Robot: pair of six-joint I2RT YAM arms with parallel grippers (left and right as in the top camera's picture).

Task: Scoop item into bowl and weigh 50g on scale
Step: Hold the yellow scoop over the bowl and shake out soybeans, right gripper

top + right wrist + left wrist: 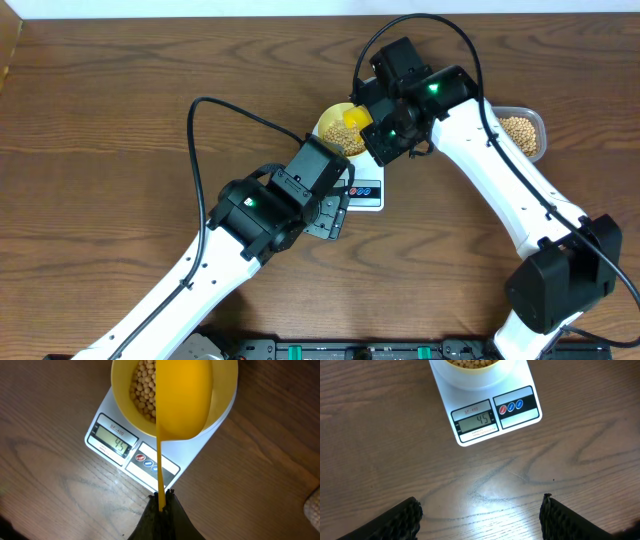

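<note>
I read 45 on the small grey display (476,421) of the white rectangular digital kitchen scale (517,422), with "SF-400" printed above it. The finer print below is too small to make out. Red and blue buttons (511,406) sit to the right of the display.

The small round pale yellow-green bowl (122,407) stands on the scale's far part and holds small round beige-tan beans (144,387).

My right gripper (161,502) is clamped on the thin handle of the yellow plastic measuring scoop (185,395), which hangs over the bowl. My left gripper (480,520) is spread wide, empty, over bare brown wood-grain table (380,450) on the scale's near side.

A clear rounded-rectangular plastic tub (522,131) of more beans sits at the far right. A pale wall (200,8) edges the far side.
</note>
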